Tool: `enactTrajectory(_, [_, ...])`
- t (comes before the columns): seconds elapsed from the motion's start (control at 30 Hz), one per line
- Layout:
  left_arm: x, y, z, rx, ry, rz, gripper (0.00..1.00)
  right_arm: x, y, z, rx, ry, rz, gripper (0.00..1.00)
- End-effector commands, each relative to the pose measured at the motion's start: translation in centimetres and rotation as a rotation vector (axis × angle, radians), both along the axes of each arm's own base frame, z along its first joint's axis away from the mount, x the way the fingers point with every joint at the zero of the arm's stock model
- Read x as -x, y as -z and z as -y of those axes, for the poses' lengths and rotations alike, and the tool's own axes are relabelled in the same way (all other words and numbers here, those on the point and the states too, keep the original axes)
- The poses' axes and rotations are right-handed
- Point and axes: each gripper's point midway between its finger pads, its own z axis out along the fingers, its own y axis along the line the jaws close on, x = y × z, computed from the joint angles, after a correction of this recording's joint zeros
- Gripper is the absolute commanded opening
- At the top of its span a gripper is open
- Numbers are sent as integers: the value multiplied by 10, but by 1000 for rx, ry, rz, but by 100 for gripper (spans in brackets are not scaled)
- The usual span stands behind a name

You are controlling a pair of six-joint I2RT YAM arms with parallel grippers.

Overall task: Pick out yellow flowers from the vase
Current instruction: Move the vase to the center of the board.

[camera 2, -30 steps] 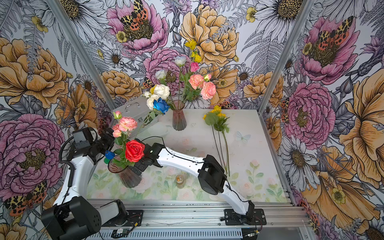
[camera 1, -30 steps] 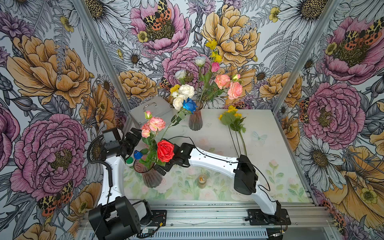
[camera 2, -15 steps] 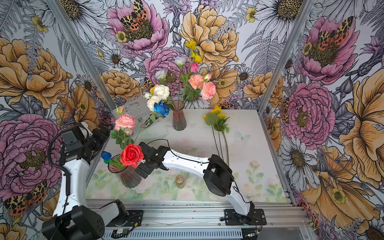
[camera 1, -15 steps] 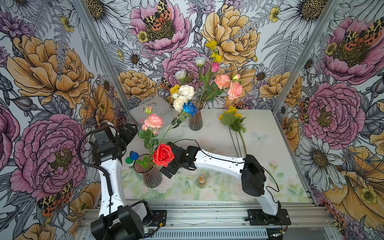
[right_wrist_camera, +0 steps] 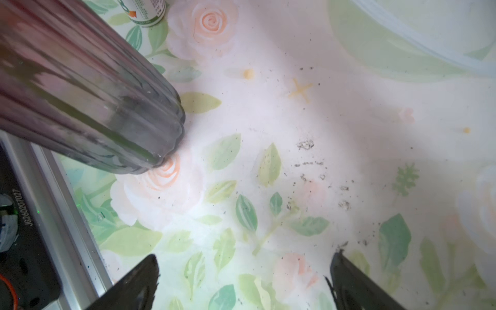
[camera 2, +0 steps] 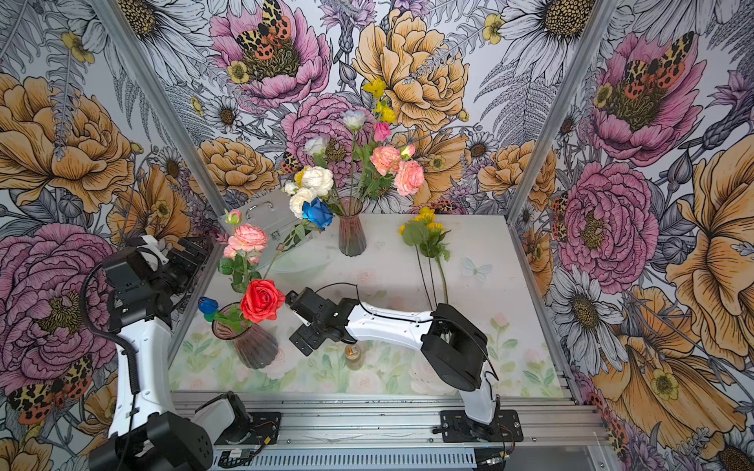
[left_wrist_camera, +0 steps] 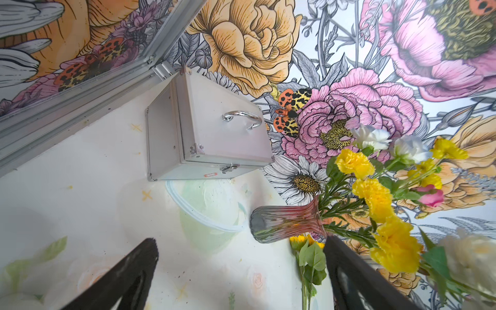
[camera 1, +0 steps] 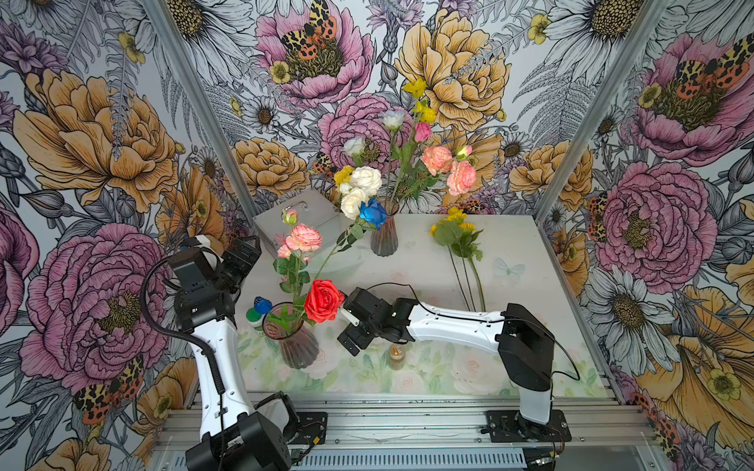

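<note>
The far vase [camera 1: 384, 240] holds white and pink roses plus yellow flowers [camera 1: 424, 113]; one yellow head [camera 1: 343, 174] sits behind the white roses. In the left wrist view these yellow flowers [left_wrist_camera: 375, 196] fan out of that vase [left_wrist_camera: 287, 222]. More yellow flowers [camera 1: 455, 228] lie flat on the table to its right. The near vase [camera 1: 296, 342] holds a red rose and pink roses. My left gripper [camera 1: 245, 255] hangs open and empty, left of both vases. My right gripper [camera 1: 347, 328] is open and empty, just right of the near vase [right_wrist_camera: 94, 107].
A silver case [camera 1: 304, 218] leans in the back left corner with a clear bowl [camera 1: 347, 265] in front of it. A green-capped bottle [camera 1: 255, 318] stands left of the near vase. A small amber jar [camera 1: 396, 354] sits under my right arm. Metal rails edge the table.
My left arm has straightened up and drawn back towards the left wall, away from the near vase's flowers. My right gripper has shifted slightly right, off the red rose.
</note>
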Motion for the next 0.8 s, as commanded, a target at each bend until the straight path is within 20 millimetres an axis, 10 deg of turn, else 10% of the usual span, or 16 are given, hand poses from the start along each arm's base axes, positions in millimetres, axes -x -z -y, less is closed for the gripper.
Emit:
enactTrajectory(0.0, [1,-10,3,28,24,64,99,14,-33,-26,-213,-26,33,100])
enactTrajectory(0.37, [3,-21,-12,100,-27,115,99,61,-15,-63,-398,-67,63,100])
enactTrajectory(0.77, [3,-11,-45,228,-140,116,99,65,-1,-99,-367,12,177,100])
